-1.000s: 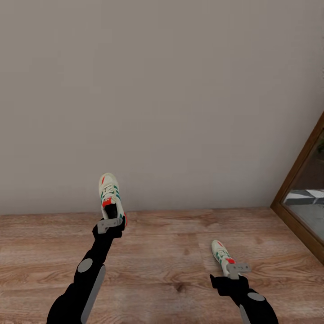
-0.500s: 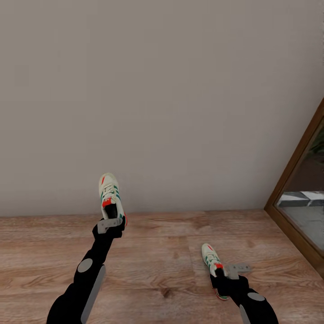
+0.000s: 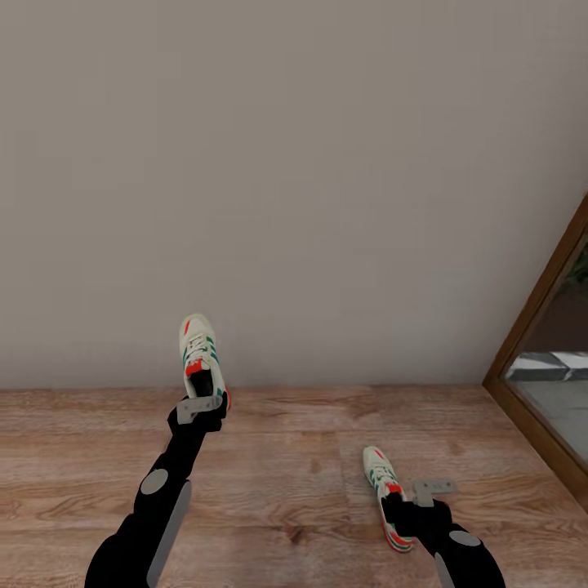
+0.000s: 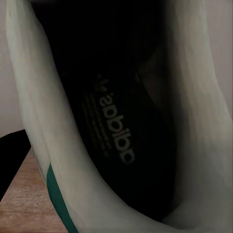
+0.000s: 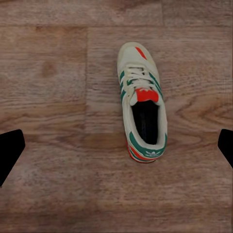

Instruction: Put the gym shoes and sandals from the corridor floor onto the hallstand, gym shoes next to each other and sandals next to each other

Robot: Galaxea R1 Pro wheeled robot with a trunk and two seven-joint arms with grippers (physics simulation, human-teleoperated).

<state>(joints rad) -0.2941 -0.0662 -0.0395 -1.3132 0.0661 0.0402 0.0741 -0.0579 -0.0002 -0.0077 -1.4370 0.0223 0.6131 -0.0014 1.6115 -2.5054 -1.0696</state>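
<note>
Wall (image 3: 294,180), plain grey-beige, takes up the upper two thirds of the head view; corridor floor (image 3: 286,457) of wood plank runs across the lower third. Mirror (image 3: 551,384) with brown frame leans at the right edge.

Left arm rises from lower left; left gripper (image 3: 200,407) is clamped on the heel end of one gym shoe (image 3: 198,355), held clear of the floor, toe pointing toward the top of the frame. Left wrist view looks straight into the dark insole of that shoe (image 4: 111,126).

Second gym shoe (image 3: 385,496) lies on the floor at lower right, sole down. Right gripper (image 3: 420,510) hangs above it with fingers spread wide, nothing between them; dark fingertips (image 5: 9,153) show at both side edges of the right wrist view.

Key relation: in the right wrist view the floor shoe (image 5: 142,104) sits between the spread fingers, slightly toward the upper half, long axis running top to bottom, so the fingers straddle its width. Right arm is nearer; likely next more base movement with that arm held still, before any descent onto the shoe's collar.
</note>
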